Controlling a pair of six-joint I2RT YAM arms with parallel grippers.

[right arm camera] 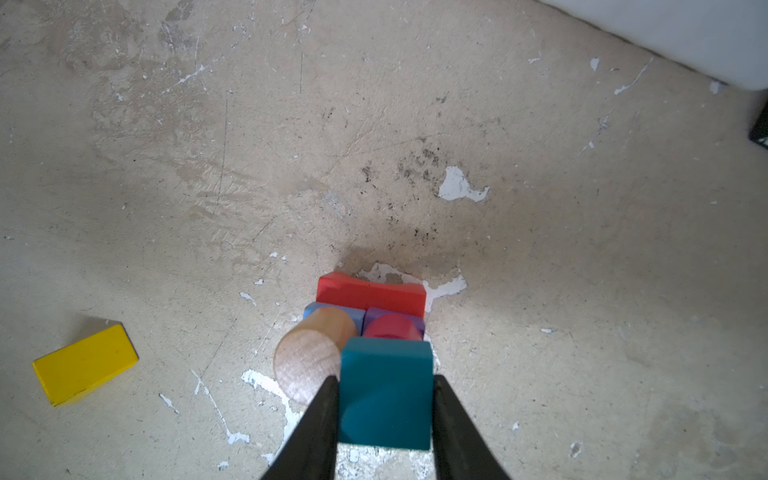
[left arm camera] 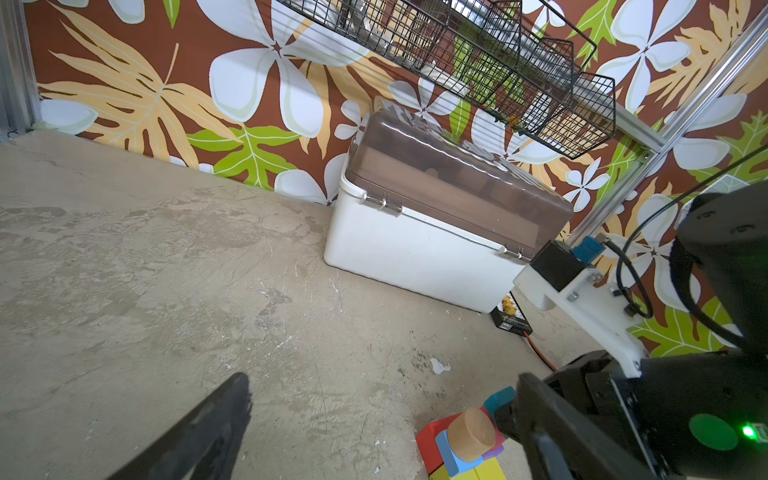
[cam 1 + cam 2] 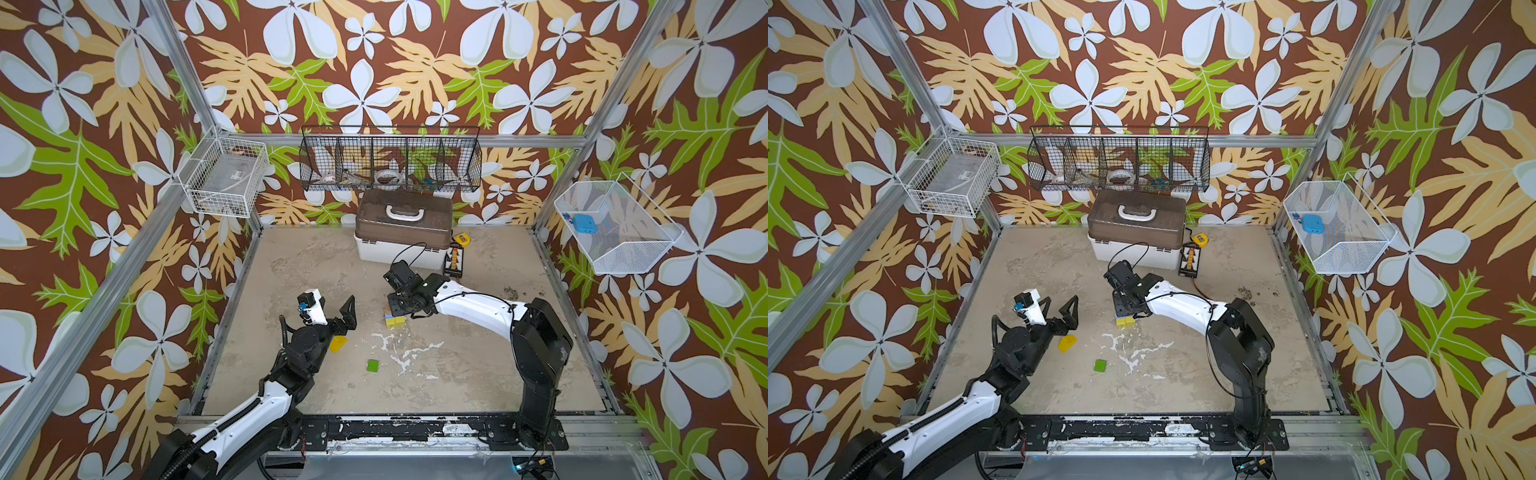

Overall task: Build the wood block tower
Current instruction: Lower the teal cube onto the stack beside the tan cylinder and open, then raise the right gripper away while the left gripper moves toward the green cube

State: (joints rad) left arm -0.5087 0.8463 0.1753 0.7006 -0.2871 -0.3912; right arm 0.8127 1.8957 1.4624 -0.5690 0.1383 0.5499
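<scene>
The wood block tower stands mid-table: yellow blocks at its base, a red arch, blue and purple blocks, a tan cylinder and a pink cylinder. My right gripper is shut on a teal block, directly over the pink cylinder; whether the block touches it I cannot tell. In a top view the right gripper hides most of the tower. My left gripper hangs open and empty, left of the tower. A yellow block and a green block lie loose on the table.
A white box with a brown lid stands at the back. A black device and a yellow tape measure lie beside it. Wire baskets hang on the walls above the table.
</scene>
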